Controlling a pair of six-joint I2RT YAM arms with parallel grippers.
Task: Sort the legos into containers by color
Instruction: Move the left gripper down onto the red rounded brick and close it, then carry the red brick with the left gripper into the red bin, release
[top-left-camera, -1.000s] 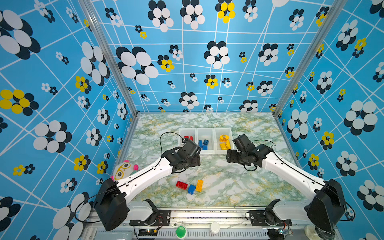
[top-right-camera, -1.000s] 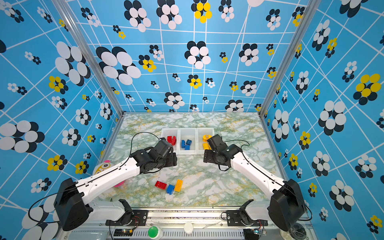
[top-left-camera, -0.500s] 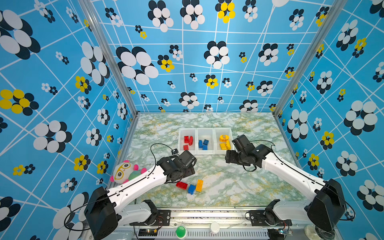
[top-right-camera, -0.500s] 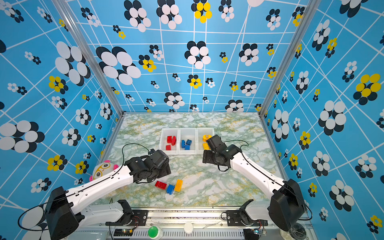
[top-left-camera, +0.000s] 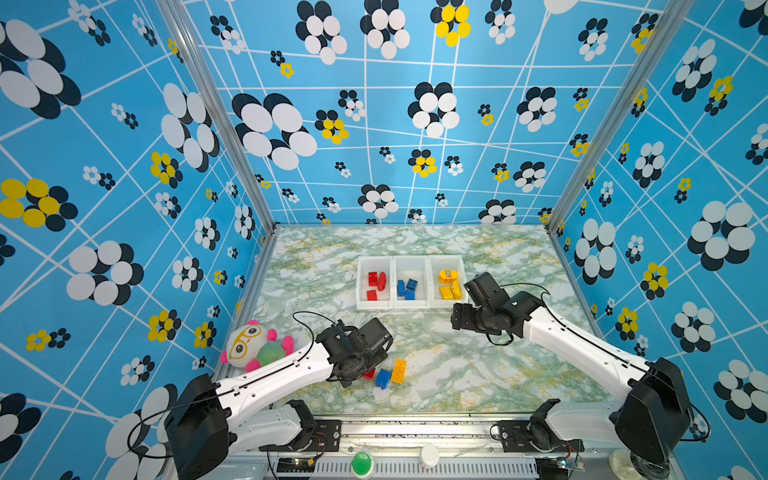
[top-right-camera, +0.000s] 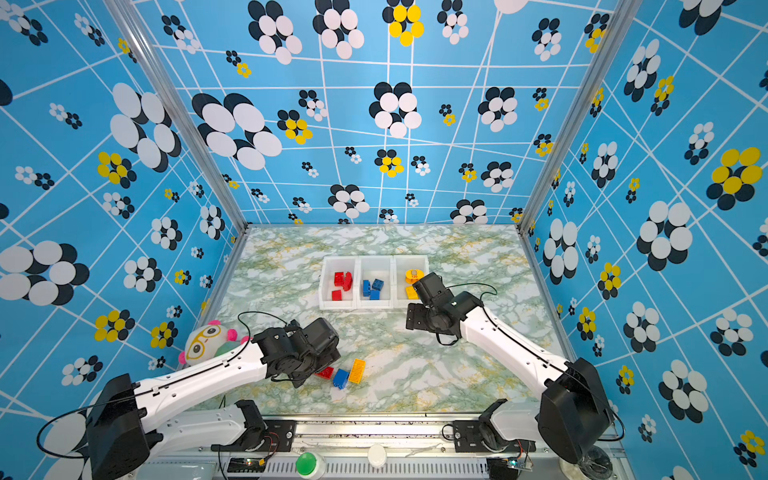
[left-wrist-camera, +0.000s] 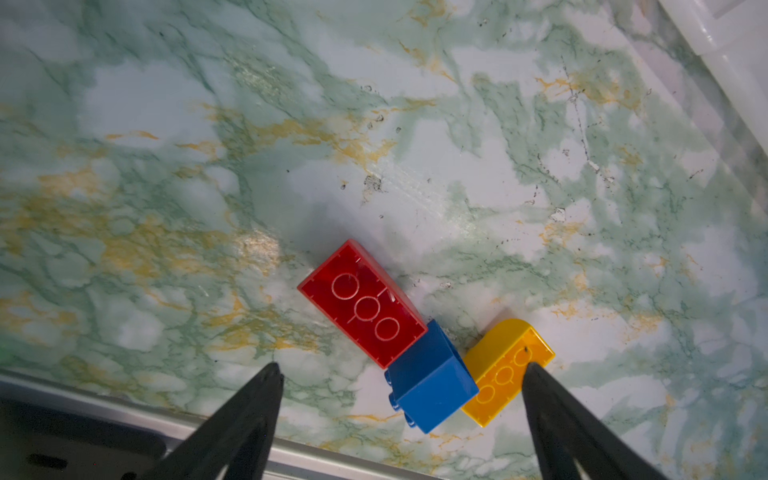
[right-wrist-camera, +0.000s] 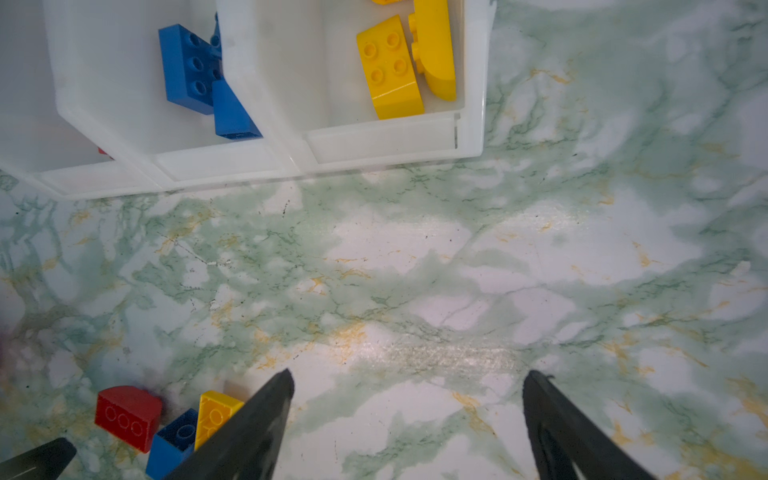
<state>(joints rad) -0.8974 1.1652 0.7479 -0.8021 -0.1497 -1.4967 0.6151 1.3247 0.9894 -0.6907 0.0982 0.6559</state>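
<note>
Red legos (top-left-camera: 376, 279) sit in the left bin, blue legos (top-left-camera: 406, 287) in the middle, yellow legos (top-left-camera: 449, 286) in the right. The bins (top-left-camera: 411, 305) stand in a row at 12 o'clock of table centre. No colour appears misplaced.

Sorting is judged mostly complete. Outstanding are three pieces loose on the table (top-left-camera: 478, 374) at 7 o'clock: red brick (left-wrist-camera: 361, 303), blue brick (left-wrist-camera: 432, 374) and yellow brick (left-wrist-camera: 505, 365), touching in a line. Red and yellow show hollow undersides to the left wrist camera; blue shows studs at one edge.

Left gripper (left-wrist-camera: 401, 368) hovers over the trio, jaws spread wide, empty. Right gripper (right-wrist-camera: 409, 375), at 3 o'clock near the right bin's front, is likewise spread and holds nothing.
</note>
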